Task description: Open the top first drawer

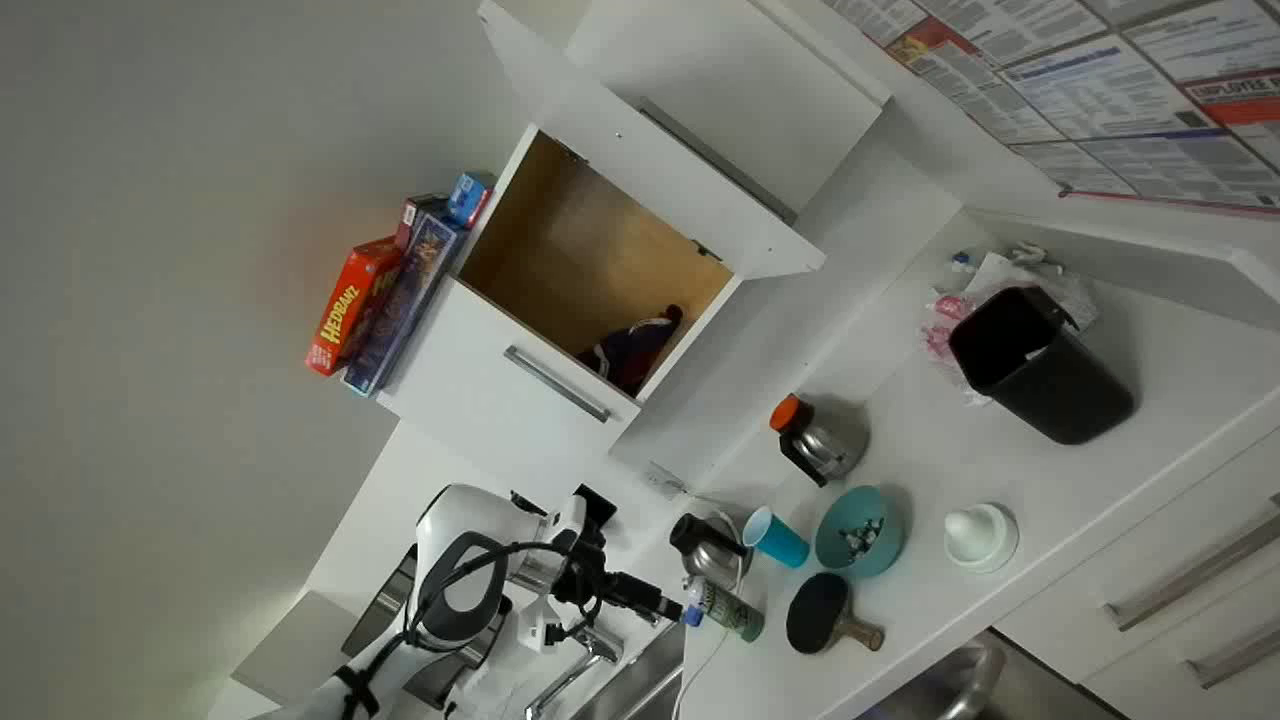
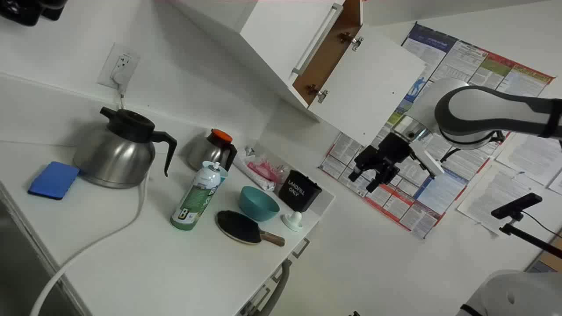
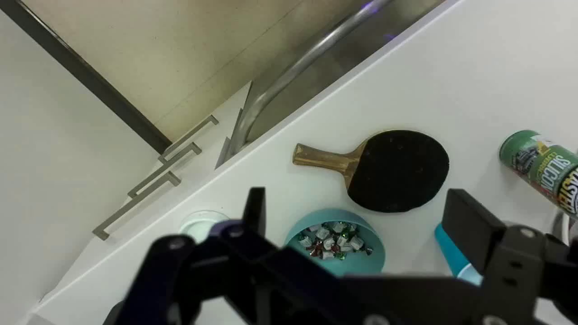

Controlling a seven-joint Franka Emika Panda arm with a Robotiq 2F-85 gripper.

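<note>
end effector (image 3: 360,208) hung higher than counter (image 3: 478,76), spread wide, nothing held. top first drawer (image 1: 1160,555) sat closed below counter edge. step, judged: approach. next move called for descent to handle (image 3: 134,203).

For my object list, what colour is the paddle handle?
The paddle handle is brown, best seen in the wrist view.
</note>
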